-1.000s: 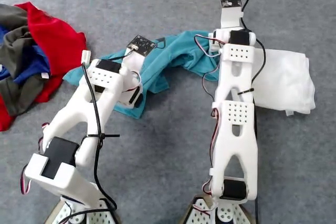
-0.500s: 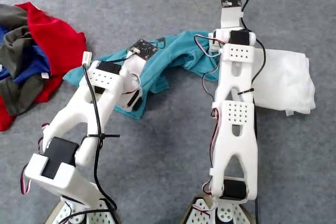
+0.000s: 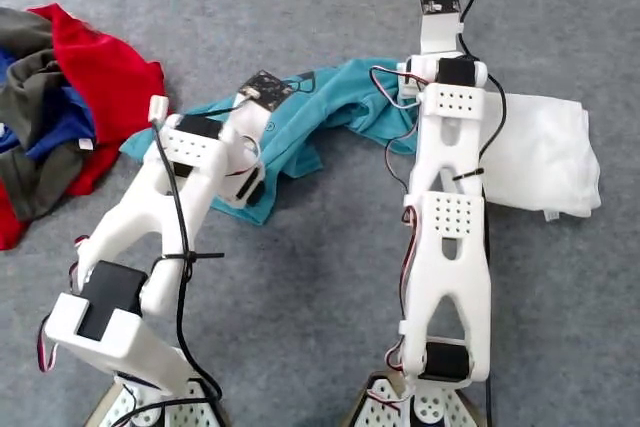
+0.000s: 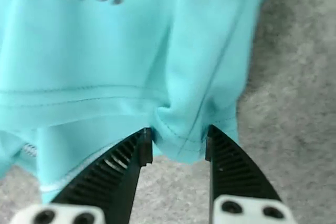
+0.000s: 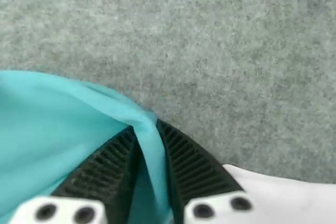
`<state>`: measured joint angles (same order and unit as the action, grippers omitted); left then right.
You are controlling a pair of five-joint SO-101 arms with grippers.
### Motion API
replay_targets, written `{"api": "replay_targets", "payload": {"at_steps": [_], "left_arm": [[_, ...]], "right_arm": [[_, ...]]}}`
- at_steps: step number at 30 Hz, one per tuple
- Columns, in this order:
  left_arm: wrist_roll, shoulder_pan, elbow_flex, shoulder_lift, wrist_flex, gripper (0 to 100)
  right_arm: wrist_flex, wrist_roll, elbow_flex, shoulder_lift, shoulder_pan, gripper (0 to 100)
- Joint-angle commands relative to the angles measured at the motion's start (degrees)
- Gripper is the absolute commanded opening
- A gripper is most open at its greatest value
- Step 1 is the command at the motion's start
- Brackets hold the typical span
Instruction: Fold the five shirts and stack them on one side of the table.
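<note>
A teal shirt (image 3: pixel 330 107) lies bunched across the middle of the grey table (image 3: pixel 300 307), stretched between both arms. My left gripper (image 4: pixel 178 140) is part open around a thick fold at the hem of the teal shirt (image 4: pixel 131 51); in the high view the left arm (image 3: pixel 190 162) stands over the shirt's near left part. My right gripper (image 5: pixel 148 135) is shut on a thin edge of the teal shirt (image 5: pixel 47 119) just above the table, at the shirt's far right end under the right arm (image 3: pixel 450 107). A folded white shirt (image 3: pixel 545 152) lies at the right.
A loose pile of red, blue and grey shirts (image 3: pixel 60 107) sits at the far left edge. The corner of the white shirt (image 5: pixel 283 203) lies close beside my right gripper. Bare grey table stretches across the front between the two arm bases.
The left arm has barely moved. The right arm has kept still.
</note>
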<state>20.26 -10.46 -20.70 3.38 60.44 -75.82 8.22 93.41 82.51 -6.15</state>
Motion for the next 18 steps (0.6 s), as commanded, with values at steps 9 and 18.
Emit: {"api": "replay_targets", "payload": {"at_steps": [9,18], "left_arm": [[-1.3,-1.0,4.8,6.2,0.4,19],[-8.1,-1.0,8.1,6.2,3.0,4]], "right_arm": [[1.0,0.5,2.1,-2.1,-0.2,1.5],[1.1,0.5,2.1,-2.1,-0.2,1.5]]}}
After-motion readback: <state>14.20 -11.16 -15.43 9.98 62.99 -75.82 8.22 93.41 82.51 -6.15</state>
